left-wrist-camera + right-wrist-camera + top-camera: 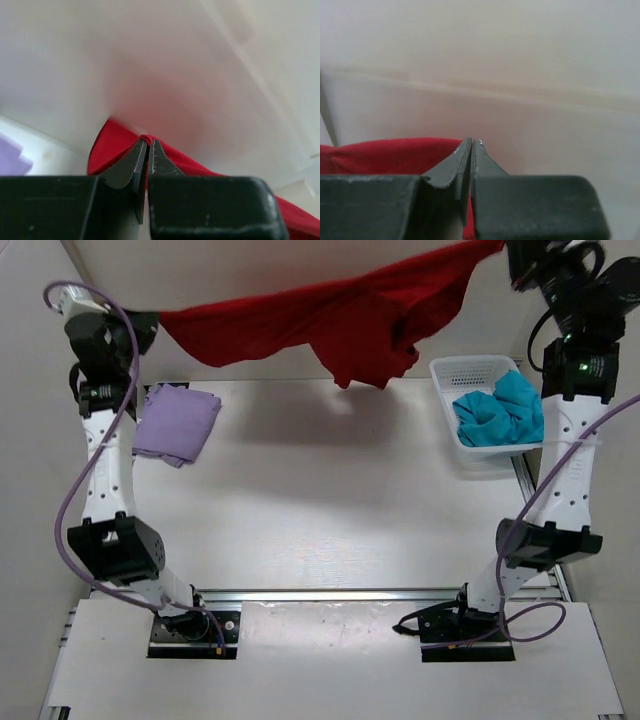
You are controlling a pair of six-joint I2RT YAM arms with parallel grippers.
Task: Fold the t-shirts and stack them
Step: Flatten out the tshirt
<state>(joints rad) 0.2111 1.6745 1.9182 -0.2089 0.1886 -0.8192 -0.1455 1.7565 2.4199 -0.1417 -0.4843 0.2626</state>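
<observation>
Red t-shirt (350, 320), right corner off-frame

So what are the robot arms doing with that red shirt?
Both arms hold the red t-shirt up in the air, stretched between them. The left claw pinches one end, the right claw the other. The purple t-shirt lies folded on the table. The teal t-shirt sits crumpled in the white basket.

Bright even light; red t-shirt (350, 320) casts soft shadow.
</observation>
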